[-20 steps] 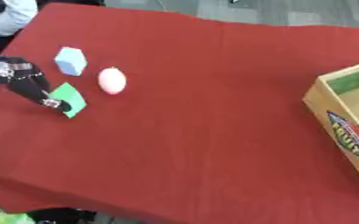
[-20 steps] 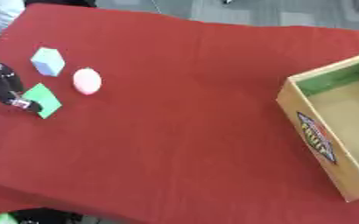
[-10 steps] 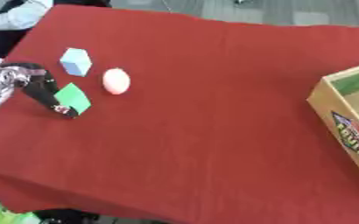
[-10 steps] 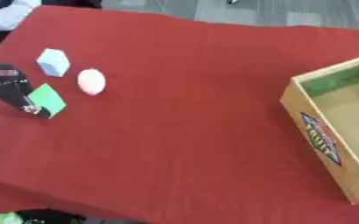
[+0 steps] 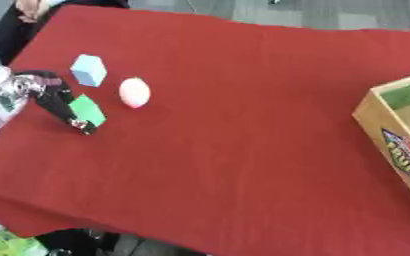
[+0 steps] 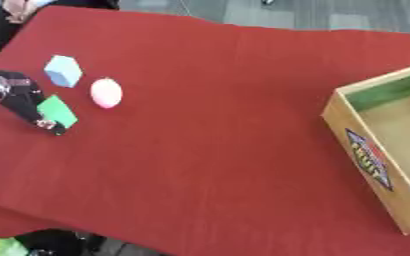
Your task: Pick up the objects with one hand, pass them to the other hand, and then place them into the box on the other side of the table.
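A red-covered worktop (image 5: 235, 125) fills nearly the whole frame, tilted a little. At the right edge sits a wooden box (image 6: 376, 155) — open at the top, with a green inner wall at its far end, a colourful label on its outer side, and nothing visible inside it. At the left edge the left hand (image 5: 47, 95) reaches in from the side, its dark fingers stretched down and to the right along the near-left edge of a flat green block (image 5: 87, 110); whether they pinch it or merely touch it cannot be told. Just above lies a pale blue block (image 5: 89, 70), and right of it — close by, apart — a pinkish-white egg-shaped object (image 5: 134, 92).
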